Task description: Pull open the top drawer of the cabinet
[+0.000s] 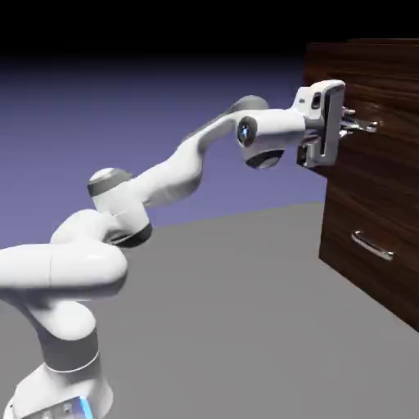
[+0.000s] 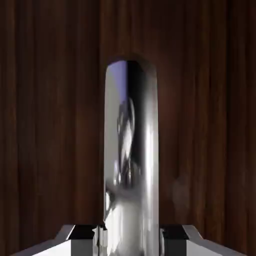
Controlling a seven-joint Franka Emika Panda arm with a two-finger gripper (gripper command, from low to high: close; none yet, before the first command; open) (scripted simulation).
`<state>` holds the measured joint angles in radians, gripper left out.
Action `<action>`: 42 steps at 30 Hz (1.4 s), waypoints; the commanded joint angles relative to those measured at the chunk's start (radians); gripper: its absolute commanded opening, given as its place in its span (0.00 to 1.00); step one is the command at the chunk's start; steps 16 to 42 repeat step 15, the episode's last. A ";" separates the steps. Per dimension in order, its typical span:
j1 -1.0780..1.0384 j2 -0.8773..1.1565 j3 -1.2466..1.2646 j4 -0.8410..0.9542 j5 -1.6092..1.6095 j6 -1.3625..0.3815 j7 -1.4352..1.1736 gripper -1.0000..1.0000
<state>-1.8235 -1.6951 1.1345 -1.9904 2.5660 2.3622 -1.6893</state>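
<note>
The cabinet (image 1: 368, 204) is a tall dark brown wood-grain box at the exterior view's right. Its top drawer (image 1: 391, 106) carries a slim silver bar handle (image 1: 366, 125). My gripper (image 1: 353, 124) reaches level from the left and is shut on that handle. In the hand view the silver handle (image 2: 131, 160) runs as a wide shiny bar up the middle, squeezed between my two grey fingertips (image 2: 84, 235) at the bottom edge, with the drawer's wood (image 2: 50, 125) filling the rest. The drawer front stands out from the cabinet face.
A second matching drawer front (image 1: 368, 270) with its own silver handle (image 1: 372, 246) sits lower on the cabinet. The grey table (image 1: 229, 327) spreads under the arm, and the robot's base (image 1: 57, 385) stands at lower left.
</note>
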 commanded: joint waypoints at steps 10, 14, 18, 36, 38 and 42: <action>0.276 -0.058 -0.045 -0.362 -0.079 -0.093 -0.038 0.00; 0.308 -0.066 -0.052 -0.400 -0.094 -0.100 -0.038 1.00; 0.344 -0.066 -0.060 -0.434 -0.111 -0.100 -0.044 1.00; 0.344 -0.066 -0.060 -0.434 -0.111 -0.100 -0.044 1.00; 0.344 -0.066 -0.060 -0.434 -0.111 -0.100 -0.044 1.00; 0.344 -0.066 -0.060 -0.434 -0.111 -0.100 -0.044 1.00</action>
